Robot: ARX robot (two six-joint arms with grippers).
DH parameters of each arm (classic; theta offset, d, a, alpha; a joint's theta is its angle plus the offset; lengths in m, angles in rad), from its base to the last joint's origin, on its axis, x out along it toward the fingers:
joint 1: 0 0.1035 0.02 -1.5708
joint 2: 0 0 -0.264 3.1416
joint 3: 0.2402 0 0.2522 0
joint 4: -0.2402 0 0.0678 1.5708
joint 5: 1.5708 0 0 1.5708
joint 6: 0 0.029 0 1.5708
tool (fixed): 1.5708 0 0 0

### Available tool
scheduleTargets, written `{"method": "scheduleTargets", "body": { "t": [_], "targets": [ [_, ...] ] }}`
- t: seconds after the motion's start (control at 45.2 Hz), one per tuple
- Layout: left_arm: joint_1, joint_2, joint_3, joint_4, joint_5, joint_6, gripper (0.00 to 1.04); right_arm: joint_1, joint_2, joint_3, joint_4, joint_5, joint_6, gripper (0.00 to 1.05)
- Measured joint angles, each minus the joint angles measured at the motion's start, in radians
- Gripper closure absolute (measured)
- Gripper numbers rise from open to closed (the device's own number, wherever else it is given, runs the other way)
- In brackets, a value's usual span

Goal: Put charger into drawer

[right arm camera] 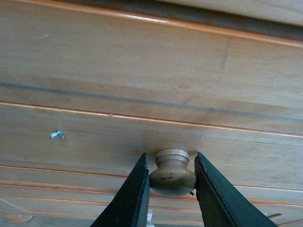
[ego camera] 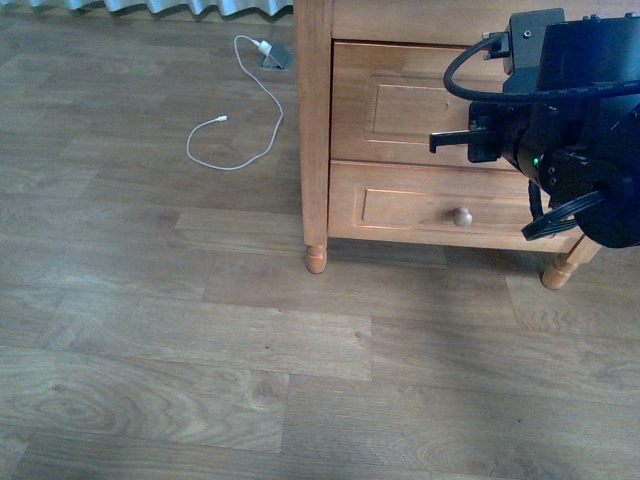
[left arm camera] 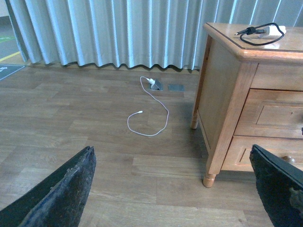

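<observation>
The charger [left arm camera: 273, 31], a small white adapter with a black cable loop, lies on top of the wooden cabinet [left arm camera: 222, 90] in the left wrist view. The taller upper drawer [ego camera: 395, 100] looks closed in the front view. My right gripper [right arm camera: 171, 161] is shut on the drawer's round knob [right arm camera: 172, 175], one finger on each side. The black right arm [ego camera: 570, 120] hides this knob in the front view. My left gripper [left arm camera: 173, 198] is open and empty above the floor, left of the cabinet, well away from the charger.
The shallower lower drawer [ego camera: 400, 208] with its own knob [ego camera: 462, 217] sits below. A long white cable [ego camera: 240, 115] with a white plug lies on the wooden floor by a floor socket [ego camera: 277, 58]. Pale curtains [left arm camera: 109, 33] hang behind. Cabinet leg [ego camera: 316, 258] stands at the front left.
</observation>
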Motion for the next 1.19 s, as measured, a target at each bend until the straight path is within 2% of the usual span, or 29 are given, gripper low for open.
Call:
{"method": "scheduleTargets", "body": {
  "t": [0.287, 0.619, 0.929, 1.106, 1.194],
  "targets": [
    [0.0, 0.0, 0.0, 0.0, 0.0, 0.0, 0.06, -0.016, -0.038, -0.105, 0.066, -0.063, 0.008, 0.82],
    [0.0, 0.0, 0.0, 0.0, 0.0, 0.0, 0.06, -0.039, -0.222, -0.531, 0.273, -0.172, 0.023, 0.82],
    [0.0, 0.0, 0.0, 0.0, 0.0, 0.0, 0.06, -0.062, -0.37, -0.815, 0.363, -0.267, 0.016, 0.83],
    [0.0, 0.0, 0.0, 0.0, -0.001, 0.0, 0.06, -0.101, -0.464, -0.919, 0.397, -0.219, 0.015, 1.04],
    [0.0, 0.0, 0.0, 0.0, 0.0, 0.0, 0.06, -0.1, -0.468, -0.972, 0.421, -0.225, 0.016, 1.03]
  ]
}}
